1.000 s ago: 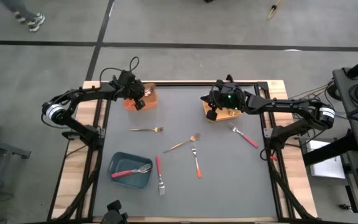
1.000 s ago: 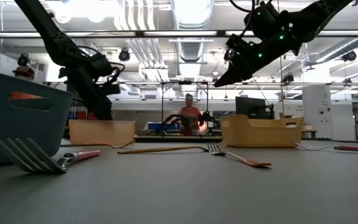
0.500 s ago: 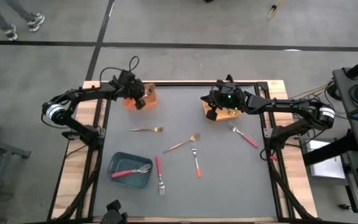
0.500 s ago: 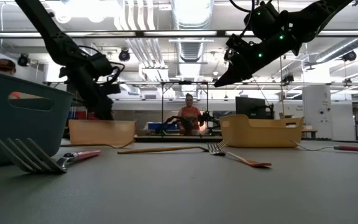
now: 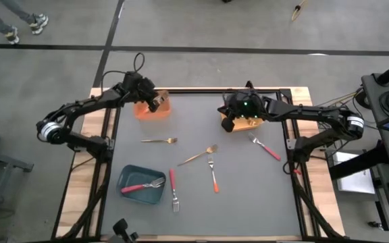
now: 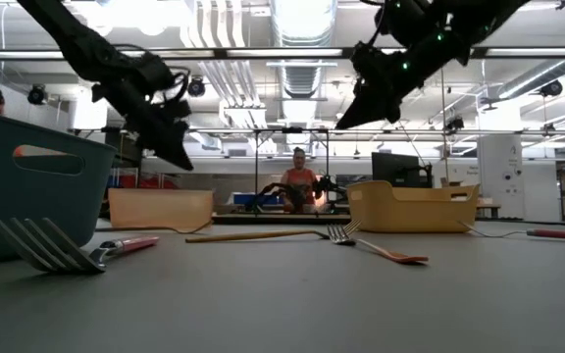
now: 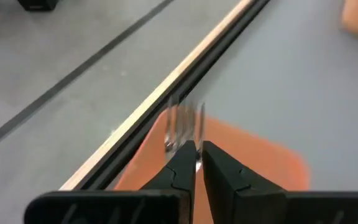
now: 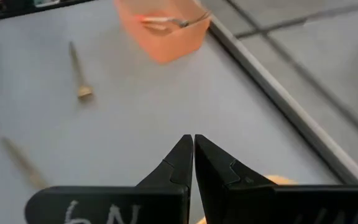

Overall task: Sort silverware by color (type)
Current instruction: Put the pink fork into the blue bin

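My left gripper (image 5: 157, 102) hangs shut above the orange bin (image 5: 151, 109) at the far left, clear of its rim in the low view (image 6: 180, 160). A fork (image 8: 166, 22) lies in that bin. Its tines (image 7: 185, 124) sit at the bin's far rim, just past my fingertips in the left wrist view. My right gripper (image 5: 228, 125) is shut and holds nothing, raised beside the yellow-orange bin (image 5: 247, 121) at the far right. Two gold forks (image 5: 159, 140) (image 5: 198, 155), an orange-handled fork (image 5: 213, 174) and two red-handled forks (image 5: 173, 189) (image 5: 265, 147) lie flat on the grey mat.
A teal bin (image 5: 128, 190) stands near the left front with a red-handled fork (image 5: 142, 185) inside. The loose forks are spread over the mat's middle. Wooden rails (image 5: 107, 148) run along the table's sides. A person shows far behind the table (image 6: 299, 176).
My left gripper has risen out of the orange bin and rolled, so it now stands clear above the rim. My right gripper has risen a little and rolled. The forks on the mat have stayed where they were.
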{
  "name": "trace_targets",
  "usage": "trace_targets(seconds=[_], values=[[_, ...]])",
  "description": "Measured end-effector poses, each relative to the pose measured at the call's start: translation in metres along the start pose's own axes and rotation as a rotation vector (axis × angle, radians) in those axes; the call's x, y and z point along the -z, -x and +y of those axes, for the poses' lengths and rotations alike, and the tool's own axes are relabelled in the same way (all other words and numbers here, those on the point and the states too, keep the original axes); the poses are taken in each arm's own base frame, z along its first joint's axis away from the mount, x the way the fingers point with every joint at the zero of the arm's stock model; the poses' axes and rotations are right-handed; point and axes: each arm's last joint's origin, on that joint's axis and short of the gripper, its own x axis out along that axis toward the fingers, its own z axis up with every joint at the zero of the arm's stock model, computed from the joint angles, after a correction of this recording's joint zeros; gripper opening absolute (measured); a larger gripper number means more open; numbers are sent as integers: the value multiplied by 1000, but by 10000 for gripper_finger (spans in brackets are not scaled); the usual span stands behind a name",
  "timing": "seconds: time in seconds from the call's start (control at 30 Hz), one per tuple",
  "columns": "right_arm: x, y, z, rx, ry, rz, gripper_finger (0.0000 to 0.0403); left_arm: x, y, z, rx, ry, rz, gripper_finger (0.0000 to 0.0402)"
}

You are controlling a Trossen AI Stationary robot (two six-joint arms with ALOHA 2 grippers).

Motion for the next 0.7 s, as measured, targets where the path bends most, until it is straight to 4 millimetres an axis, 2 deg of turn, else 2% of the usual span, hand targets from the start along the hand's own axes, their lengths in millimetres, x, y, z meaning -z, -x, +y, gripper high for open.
trace_targets(seconds=[0.3, 0.47, 0.7], values=[[-16, 20, 36, -79, -144, 194, 8, -19, 24, -38, 103, 30, -112, 0], [-16, 28, 55, -111, -199, 262, 9, -24, 33, -62, 178, -14, -146, 0], [-15, 42, 70, -98, -300, 397, 9, -24, 41, -86, 211, -49, -141, 0]])
